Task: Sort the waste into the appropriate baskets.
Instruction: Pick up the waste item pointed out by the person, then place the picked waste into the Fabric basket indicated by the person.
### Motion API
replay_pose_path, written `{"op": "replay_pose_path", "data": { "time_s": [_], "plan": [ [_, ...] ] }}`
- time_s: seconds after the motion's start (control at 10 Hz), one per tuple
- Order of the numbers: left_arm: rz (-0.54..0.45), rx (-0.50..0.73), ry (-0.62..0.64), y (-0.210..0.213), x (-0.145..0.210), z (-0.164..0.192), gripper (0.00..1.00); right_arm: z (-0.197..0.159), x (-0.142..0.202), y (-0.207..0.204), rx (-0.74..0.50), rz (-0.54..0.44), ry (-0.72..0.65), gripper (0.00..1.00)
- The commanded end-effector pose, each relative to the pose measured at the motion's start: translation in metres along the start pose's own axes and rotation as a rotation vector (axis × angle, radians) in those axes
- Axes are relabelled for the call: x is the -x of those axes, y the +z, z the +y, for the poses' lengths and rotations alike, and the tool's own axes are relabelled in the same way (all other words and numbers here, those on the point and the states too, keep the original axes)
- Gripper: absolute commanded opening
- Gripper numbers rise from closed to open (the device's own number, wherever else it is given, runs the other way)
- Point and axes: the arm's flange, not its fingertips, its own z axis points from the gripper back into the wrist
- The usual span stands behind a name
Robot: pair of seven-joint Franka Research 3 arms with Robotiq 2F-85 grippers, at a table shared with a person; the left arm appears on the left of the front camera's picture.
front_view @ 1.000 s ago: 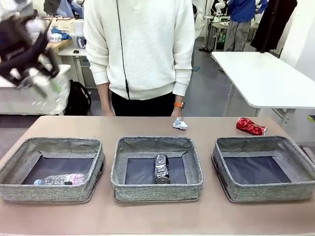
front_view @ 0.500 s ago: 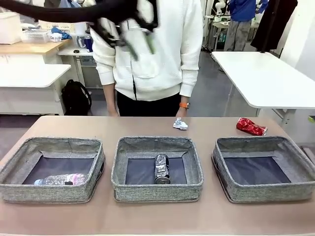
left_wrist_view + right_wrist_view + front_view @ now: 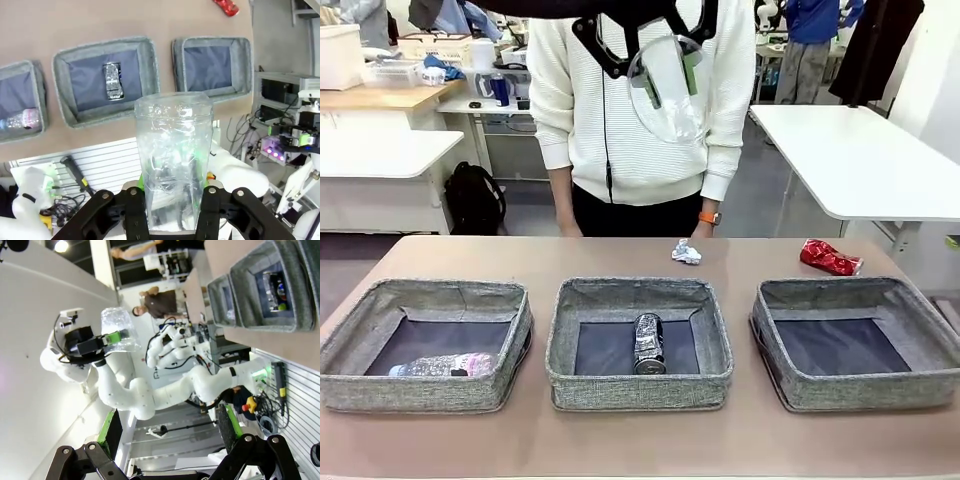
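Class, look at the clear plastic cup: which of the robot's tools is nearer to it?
Left. The left tool is shut on the clear plastic cup, high above the table. The right tool stands open, well apart from it.

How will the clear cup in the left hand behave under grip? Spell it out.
The cup is probably thin and soft: its wall looks wrinkled where the left hand pinches it. Likely very light, being empty and see-through. Its smooth sides may slip, so a harder squeeze could just crush it.
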Motion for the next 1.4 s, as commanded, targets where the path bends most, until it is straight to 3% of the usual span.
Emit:
{"op": "replay_pose_path", "data": {
  "time_s": [0.0, 1.3],
  "plan": [
    [-0.013, 0.004, -0.011, -0.0031, 0.0037, -0.0036, 0.37, 0.0012, 0.002, 0.0016, -0.003, 0.007, 0.011, 1.0],
    [-0.013, 0.004, -0.011, -0.0031, 0.0037, -0.0036, 0.37, 0.0012, 0.002, 0.0016, -0.003, 0.007, 0.011, 1.0]
  ]
}}
